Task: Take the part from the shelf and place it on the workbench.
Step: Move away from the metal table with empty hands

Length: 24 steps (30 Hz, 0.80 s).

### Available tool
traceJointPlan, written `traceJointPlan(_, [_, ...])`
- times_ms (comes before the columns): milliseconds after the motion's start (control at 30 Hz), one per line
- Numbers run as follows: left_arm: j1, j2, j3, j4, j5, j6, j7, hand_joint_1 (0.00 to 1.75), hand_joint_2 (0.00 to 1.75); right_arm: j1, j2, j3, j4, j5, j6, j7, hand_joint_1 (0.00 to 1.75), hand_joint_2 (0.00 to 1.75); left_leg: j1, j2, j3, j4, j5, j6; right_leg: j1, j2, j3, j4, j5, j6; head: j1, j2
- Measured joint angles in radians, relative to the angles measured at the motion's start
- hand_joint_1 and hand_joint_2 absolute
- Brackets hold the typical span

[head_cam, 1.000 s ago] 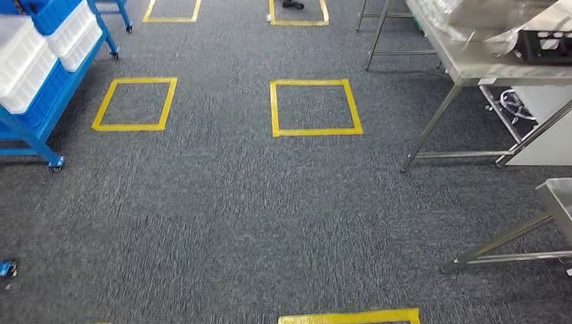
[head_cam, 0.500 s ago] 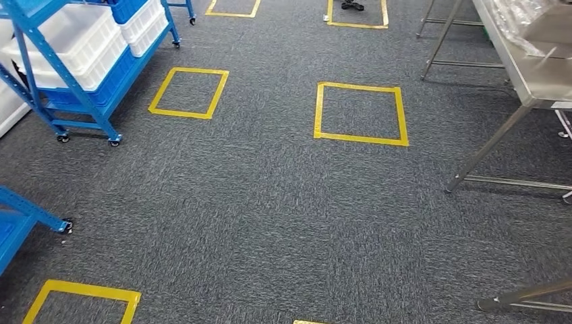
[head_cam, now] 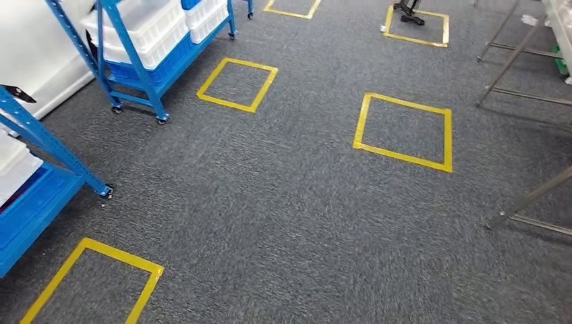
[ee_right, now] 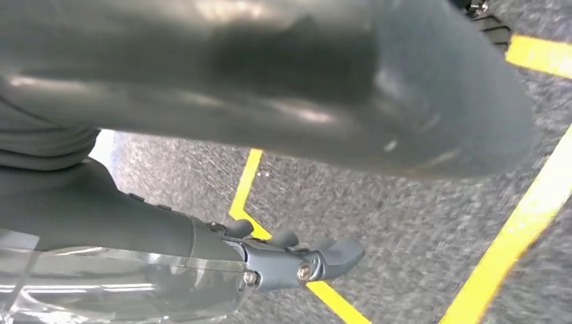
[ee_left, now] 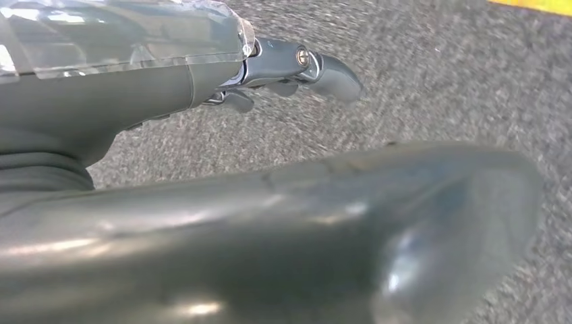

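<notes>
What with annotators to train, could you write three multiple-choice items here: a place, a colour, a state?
1. In head view, the wheeled blue metal shelf rack with white plastic bins stands: A) upper left B) lower right C) centre.
2. The tape squares on the grey carpet are: A) red B) yellow C) white.
3. The left hand: A) grips a part B) holds nothing C) presses a bin.
Key: 1A, it is near the top-left corner; 2B, the tape is yellow; 3B, nothing lies in its fingers.

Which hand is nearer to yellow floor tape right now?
Right. The right hand hangs directly over yellow tape lines; the left hand is over bare carpet, a tape strip off to one side.
</notes>
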Motion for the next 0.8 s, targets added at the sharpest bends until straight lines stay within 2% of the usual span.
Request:
traceJointPlan(33, [-0.002,0.000,0.000,0.000,0.000,0.000,0.000,0.00,0.00,0.002,0.000,0.000,0.000,0.000,0.000,0.000,0.00,0.00,0.000,-0.012,-0.002,-0.001,0.002,0.003,-0.004,0.030,-0.031,0.066,-0.036,0.003,0.001,0.000])
traceJointPlan(67, [-0.004,0.000,-0.001,0.000,0.000,-0.001,-0.001,0.00,0.00,0.004,0.001,0.000,0.000,0.001,0.000,0.000,0.00,0.00,0.000,-0.025,-0.005,0.000,0.003,0.004,-0.007,0.045,-0.065,0.136,-0.066,0.005,0.001,0.000])
traceJointPlan(100, [-0.004,0.000,-0.001,0.000,0.000,-0.001,-0.001,0.00,0.00,0.005,0.001,0.000,0.000,0.001,0.000,0.000,0.00,0.00,0.000,-0.039,-0.006,0.001,0.004,0.004,-0.010,0.050,-0.091,0.185,-0.079,0.008,0.002,0.000])
traceJointPlan(133, [-0.003,0.000,-0.002,0.000,0.000,-0.001,-0.001,0.00,0.00,0.006,0.001,0.000,0.000,0.002,0.000,0.000,0.00,0.00,0.000,-0.054,-0.006,0.002,0.004,0.003,-0.012,0.053,-0.101,0.200,-0.071,0.009,0.001,0.000])
traceJointPlan(167, [-0.002,-0.001,-0.004,0.000,0.000,-0.001,-0.001,0.00,0.00,0.007,0.001,0.000,0.000,0.002,0.000,0.000,0.00,0.00,0.001,-0.069,-0.005,0.004,0.004,0.002,-0.015,0.056,-0.091,0.173,-0.042,0.011,0.002,0.000])
traceJointPlan(200, [-0.001,-0.001,-0.005,0.000,0.000,-0.001,-0.001,0.00,0.00,0.007,0.001,0.000,0.000,0.002,0.000,0.000,0.00,0.00,0.002,-0.086,-0.003,0.005,0.003,-0.001,-0.019,0.066,-0.065,0.112,0.000,0.011,0.002,0.000])
traceJointPlan(267, [-0.003,-0.002,-0.007,0.000,0.000,-0.001,-0.002,0.00,0.00,0.009,0.000,0.000,0.000,0.002,0.000,0.001,0.00,0.00,0.003,-0.115,-0.005,0.010,0.003,-0.011,-0.025,0.116,-0.009,-0.020,0.063,0.012,0.001,0.000])
traceJointPlan(300, [-0.004,-0.002,-0.008,0.000,0.000,0.000,-0.002,0.00,0.00,0.009,0.000,0.000,0.000,0.003,0.000,0.001,0.00,0.00,0.004,-0.127,-0.009,0.012,0.004,-0.018,-0.026,0.134,0.005,-0.057,0.075,0.012,0.001,0.000])
traceJointPlan(333, [-0.004,-0.002,-0.008,0.000,0.000,0.000,-0.002,0.00,0.00,0.009,0.001,0.000,0.000,0.003,0.000,0.001,0.00,0.00,0.004,-0.139,-0.013,0.013,0.006,-0.026,-0.025,0.143,0.009,-0.070,0.076,0.011,0.001,0.000])
traceJointPlan(400, [0.000,-0.002,-0.009,0.000,0.000,0.000,-0.003,0.00,0.00,0.006,0.001,0.000,0.000,0.003,0.000,0.001,0.00,0.00,0.007,-0.160,-0.020,0.010,0.010,-0.041,-0.022,0.119,0.010,-0.073,0.079,0.001,0.001,0.000])
traceJointPlan(433, [0.003,-0.002,-0.010,0.000,0.000,0.001,-0.003,0.00,0.00,0.005,0.001,0.000,0.000,0.003,0.000,0.002,0.00,0.00,0.007,-0.149,-0.025,0.016,0.006,-0.046,-0.022,0.105,0.011,-0.077,0.082,-0.006,0.001,0.000])
traceJointPlan(467, [0.004,-0.003,-0.011,0.000,0.000,0.001,-0.003,0.00,0.00,0.005,0.001,0.000,0.000,0.003,0.000,0.002,0.00,0.00,0.006,-0.122,-0.038,0.040,-0.011,-0.049,-0.021,0.090,0.012,-0.081,0.085,-0.014,-0.001,0.000])
traceJointPlan(533, [0.001,-0.004,-0.014,0.000,0.000,0.001,-0.003,0.00,0.00,0.009,0.001,0.000,0.000,0.003,0.000,0.002,0.00,0.00,0.003,-0.049,-0.089,0.151,-0.076,-0.052,-0.016,0.056,0.010,-0.085,0.087,-0.027,-0.005,0.000])
traceJointPlan(567, [-0.001,-0.004,-0.015,0.000,0.000,0.001,-0.003,0.00,0.00,0.011,0.001,0.000,0.000,0.004,0.000,0.002,0.00,0.00,0.003,-0.028,-0.121,0.224,-0.111,-0.053,-0.011,0.039,0.009,-0.084,0.086,-0.031,-0.007,0.000])
traceJointPlan(600, [-0.002,-0.004,-0.016,0.000,0.000,0.001,-0.003,0.00,0.00,0.012,0.001,0.000,0.000,0.004,0.000,0.003,0.00,0.00,0.004,-0.020,-0.145,0.281,-0.133,-0.054,-0.007,0.021,0.008,-0.084,0.085,-0.033,-0.007,0.000])
traceJointPlan(633, [-0.002,-0.004,-0.017,0.000,0.000,0.002,-0.002,0.00,0.00,0.013,0.001,0.000,0.000,0.005,0.000,0.004,0.00,0.00,0.004,-0.016,-0.154,0.308,-0.138,-0.054,-0.004,0.005,0.008,-0.084,0.084,-0.034,-0.007,0.000])
traceJointPlan(667, [0.000,-0.005,-0.017,0.000,0.000,0.002,-0.002,0.00,0.00,0.012,0.001,0.000,0.000,0.005,0.000,0.006,0.00,0.00,0.003,-0.012,-0.141,0.294,-0.123,-0.052,-0.002,-0.010,0.008,-0.084,0.083,-0.035,-0.007,0.000])
traceJointPlan(700, [0.002,-0.005,-0.018,0.000,0.000,0.002,-0.001,0.00,0.00,0.011,0.002,0.000,0.000,0.005,0.000,0.007,0.00,0.00,0.002,-0.005,-0.108,0.241,-0.095,-0.049,0.000,-0.024,0.010,-0.084,0.082,-0.035,-0.007,0.000])
traceJointPlan(767, [0.000,-0.004,-0.019,0.000,0.000,0.002,-0.001,0.00,0.00,0.009,0.003,0.000,0.000,0.006,0.000,0.008,0.00,0.00,-0.006,0.048,-0.023,0.093,-0.042,-0.036,0.004,-0.051,0.016,-0.083,0.078,-0.032,-0.007,0.000])
traceJointPlan(800, [-0.002,-0.004,-0.020,0.000,0.000,0.002,-0.002,0.00,0.00,0.009,0.004,0.000,0.000,0.007,0.000,0.008,0.00,0.00,-0.012,0.069,0.004,0.042,-0.029,-0.030,0.006,-0.063,0.019,-0.082,0.076,-0.028,-0.006,0.000])
